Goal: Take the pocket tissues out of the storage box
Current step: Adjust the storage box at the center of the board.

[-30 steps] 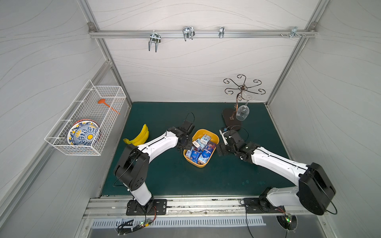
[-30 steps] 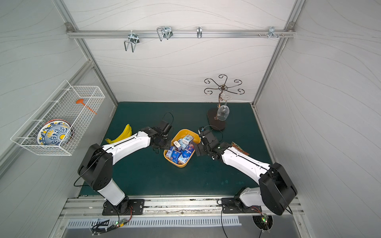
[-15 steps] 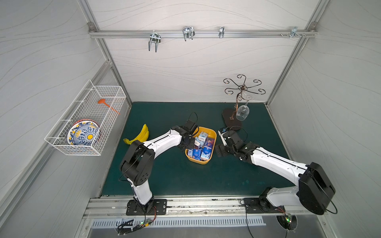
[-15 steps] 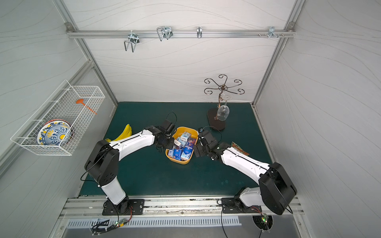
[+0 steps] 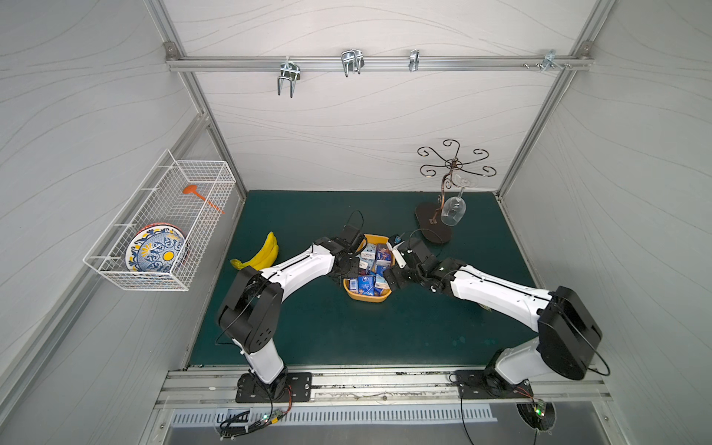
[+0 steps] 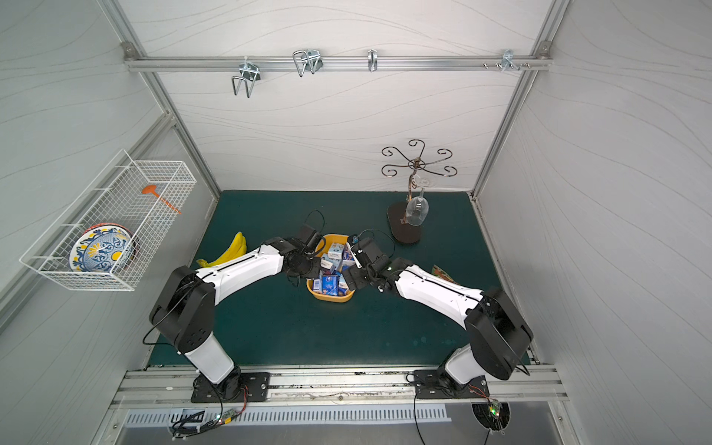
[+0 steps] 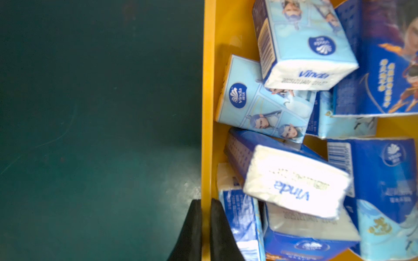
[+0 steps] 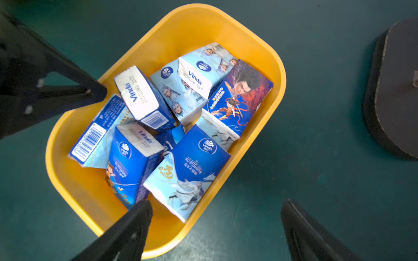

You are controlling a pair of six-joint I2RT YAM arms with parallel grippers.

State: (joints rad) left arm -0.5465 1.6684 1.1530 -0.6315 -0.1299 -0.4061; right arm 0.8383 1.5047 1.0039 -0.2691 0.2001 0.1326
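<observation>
The yellow-orange storage box (image 5: pixel 366 297) (image 6: pixel 330 299) sits mid-mat between my two arms, with several blue and white pocket tissues (image 5: pixel 370 270) (image 8: pixel 189 167) (image 7: pixel 294 183) piled loosely inside. My left gripper (image 7: pixel 205 204) (image 5: pixel 351 266) is shut on the box's long side wall (image 7: pixel 207 113), one finger inside and one outside. My right gripper (image 8: pixel 214 209) (image 5: pixel 391 276) is open over the box's opposite near corner. One of its fingertips (image 8: pixel 138 214) hangs over the box floor, the other over the mat. Nothing lies between them but the rim.
A banana (image 5: pixel 262 252) lies left of the box. A dark metal stand (image 5: pixel 432 227) (image 8: pixel 393 90) with a hanging wine glass (image 5: pixel 453 211) stands behind the right arm. A wire basket (image 5: pixel 162 227) hangs on the left wall. A snack bag (image 6: pixel 442 272) lies beside the right arm.
The left gripper has closed on the box's wall, and the box has turned from a slant to point more straight away. The right gripper has stayed open beside it.
</observation>
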